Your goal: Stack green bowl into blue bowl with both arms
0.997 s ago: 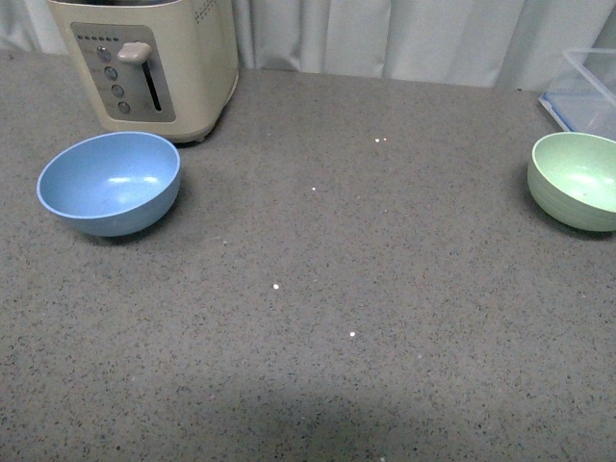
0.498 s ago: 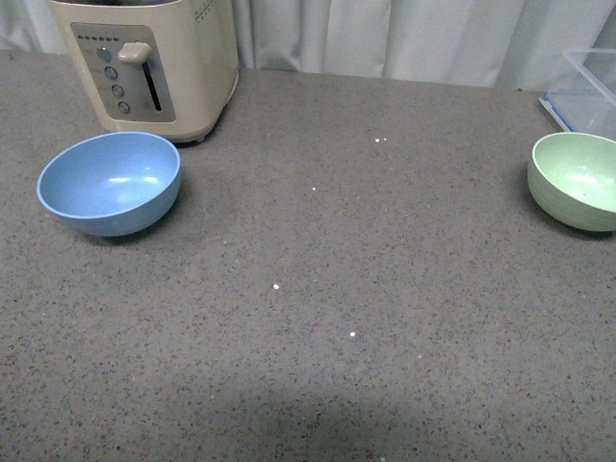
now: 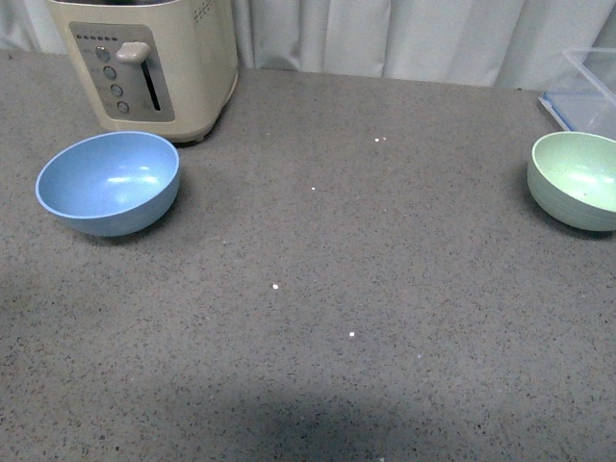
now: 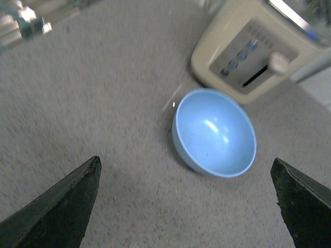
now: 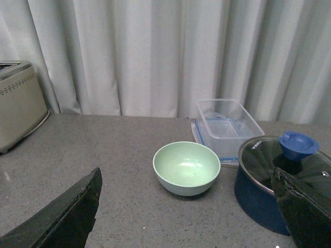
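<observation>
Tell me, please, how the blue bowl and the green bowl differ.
The blue bowl is sky blue; the green bowl is pale mint. The blue bowl sits left, just in front of the toaster; the green bowl sits far right, near a clear plastic container. The green bowl shows faint ridges outside; the blue bowl looks smooth. Both stand upright and empty on the grey countertop, similar in size.

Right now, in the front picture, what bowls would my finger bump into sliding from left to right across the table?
blue bowl → green bowl
</observation>
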You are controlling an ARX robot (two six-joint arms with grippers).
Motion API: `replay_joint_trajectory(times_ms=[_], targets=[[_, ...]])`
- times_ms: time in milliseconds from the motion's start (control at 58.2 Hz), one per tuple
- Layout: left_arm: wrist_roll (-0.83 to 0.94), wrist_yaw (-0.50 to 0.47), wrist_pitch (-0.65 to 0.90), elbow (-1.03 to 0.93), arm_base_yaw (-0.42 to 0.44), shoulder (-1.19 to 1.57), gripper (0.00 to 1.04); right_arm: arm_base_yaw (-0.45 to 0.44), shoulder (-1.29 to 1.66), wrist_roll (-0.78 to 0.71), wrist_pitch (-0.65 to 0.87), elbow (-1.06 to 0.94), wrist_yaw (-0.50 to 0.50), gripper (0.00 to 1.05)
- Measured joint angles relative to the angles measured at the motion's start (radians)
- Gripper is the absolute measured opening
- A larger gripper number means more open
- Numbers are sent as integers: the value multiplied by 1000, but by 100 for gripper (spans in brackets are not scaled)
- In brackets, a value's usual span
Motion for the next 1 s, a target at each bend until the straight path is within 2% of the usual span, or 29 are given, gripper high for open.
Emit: replay_joint_trajectory(times_ms=[138,189,481,997], targets=[[-95,6,9,73,-17,205,98,0,0,0,0,0,0,96],[-95,-20,50,93,-31,266,98,0,0,0,0,0,0,96],[-77,-28,156,234,-100,572,98,0,0,0,0,0,0,96],[-53,-29,164,405,-62,816,98,0,0,0,0,0,0,96]])
